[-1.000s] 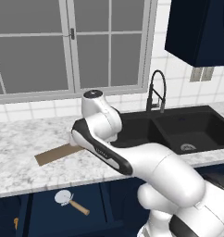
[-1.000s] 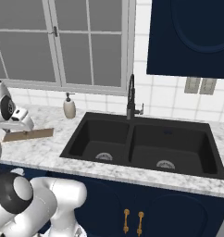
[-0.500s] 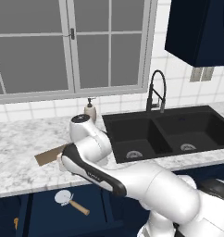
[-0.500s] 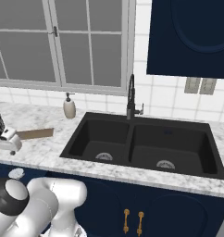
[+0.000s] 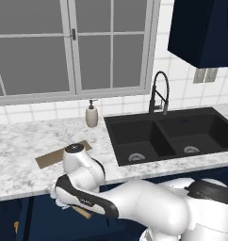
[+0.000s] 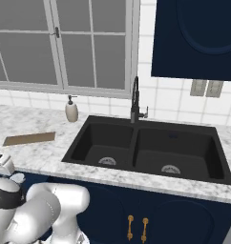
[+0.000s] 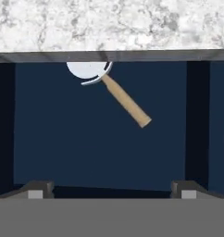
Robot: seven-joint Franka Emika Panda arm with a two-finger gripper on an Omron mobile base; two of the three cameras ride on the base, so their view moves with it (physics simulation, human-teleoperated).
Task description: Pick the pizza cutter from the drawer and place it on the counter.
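the table is the biggest thing i have in front of me, a speckled marble top running under the window, with the black sink set into it on the right, which leaves the open marble on the left as my likely set-down spot. a soap bottle stands against the back tiles and a flat brown board lies near the front edge, so i'd judge any bare marble beside the board would do for the drop. below the edge is the drawer, pulled out so its dark navy floor is open to me from above; i have the arm folded low over it so the hand looks straight down. the cutter lies flat on the drawer floor, wheel tucked partly under the table's overhang and its wooden handle angled out into the open, well apart from the side walls. that handle is the part i can reach, since the wheel sits beneath the lip. the tool hangs above the drawer with its fingers spread wide and nothing between them, not yet down at the cutter; i reckon i need to shift toward the handle and turn across it before dropping.
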